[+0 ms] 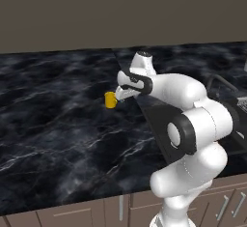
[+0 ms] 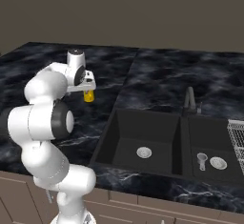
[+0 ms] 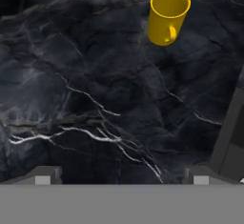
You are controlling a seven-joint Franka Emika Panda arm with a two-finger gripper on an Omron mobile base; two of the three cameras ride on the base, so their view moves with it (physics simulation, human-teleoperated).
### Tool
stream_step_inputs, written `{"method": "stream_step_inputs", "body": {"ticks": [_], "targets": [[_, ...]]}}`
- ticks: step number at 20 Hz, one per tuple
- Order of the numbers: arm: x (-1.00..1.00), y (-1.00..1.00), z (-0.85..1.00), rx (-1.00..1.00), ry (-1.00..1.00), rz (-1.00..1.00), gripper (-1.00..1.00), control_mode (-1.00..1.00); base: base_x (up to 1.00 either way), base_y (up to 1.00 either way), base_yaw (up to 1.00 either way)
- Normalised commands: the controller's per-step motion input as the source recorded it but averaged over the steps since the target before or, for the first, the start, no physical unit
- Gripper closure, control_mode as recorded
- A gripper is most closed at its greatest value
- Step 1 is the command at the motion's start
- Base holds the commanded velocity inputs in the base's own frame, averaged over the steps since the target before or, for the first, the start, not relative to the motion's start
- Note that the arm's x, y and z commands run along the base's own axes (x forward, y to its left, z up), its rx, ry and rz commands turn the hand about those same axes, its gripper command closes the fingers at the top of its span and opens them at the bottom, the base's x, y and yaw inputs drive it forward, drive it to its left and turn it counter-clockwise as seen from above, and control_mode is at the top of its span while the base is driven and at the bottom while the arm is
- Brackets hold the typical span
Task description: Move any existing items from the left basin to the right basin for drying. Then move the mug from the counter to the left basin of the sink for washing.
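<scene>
The yellow mug stands upright on the black marble counter, its handle turned toward the hand camera. My gripper is open with nothing between its fingers, and the mug lies ahead of it, apart. From the base, the mug sits just left of the gripper; from the other side the mug is just below the hand. In the sink, the wide left basin shows its silver drain. The narrow right basin holds a small pale cup-like item.
A dark faucet rises behind the sink's dividing wall. A wire dish rack sits at the far right. The sink's rim shows at the right of the hand view. Counter stretches wide to the mug's left.
</scene>
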Motion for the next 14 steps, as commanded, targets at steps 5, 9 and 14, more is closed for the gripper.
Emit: {"method": "stream_step_inputs", "body": {"ticks": [5,9,14], "targets": [[0.40,0.03,-0.28,0.00,0.03,0.01,-1.00,-1.00,0.00,0.00,0.00],[0.26,0.00,-0.26,0.00,0.00,0.04,-1.00,-1.00,0.00,0.00,0.00],[0.31,0.00,-0.34,0.00,0.00,0.03,-1.00,-1.00,0.00,0.00,0.00]]}}
